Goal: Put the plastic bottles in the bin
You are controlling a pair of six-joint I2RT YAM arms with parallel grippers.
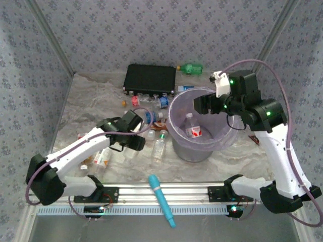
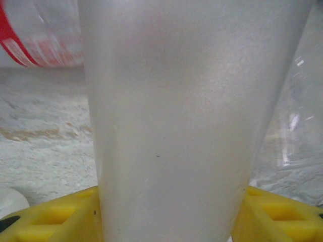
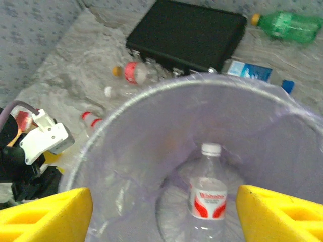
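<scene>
top view, left: my left gripper (image 1: 135, 137) is down among the loose bottles (image 1: 159, 147), just left of the bin (image 1: 194, 151).
top view, right: my right gripper (image 1: 202, 104) hangs over the bin's far rim, with a labelled bottle (image 1: 192, 128) sitting inside below it.
left wrist: a frosted bottle (image 2: 181, 126) sits right between my yellow fingers (image 2: 50, 217), touching both sides, so it looks clamped.
right wrist: fingers (image 3: 45, 212) are spread apart with nothing in them. The labelled bottle is in the bin, straight below the gap.
</scene>
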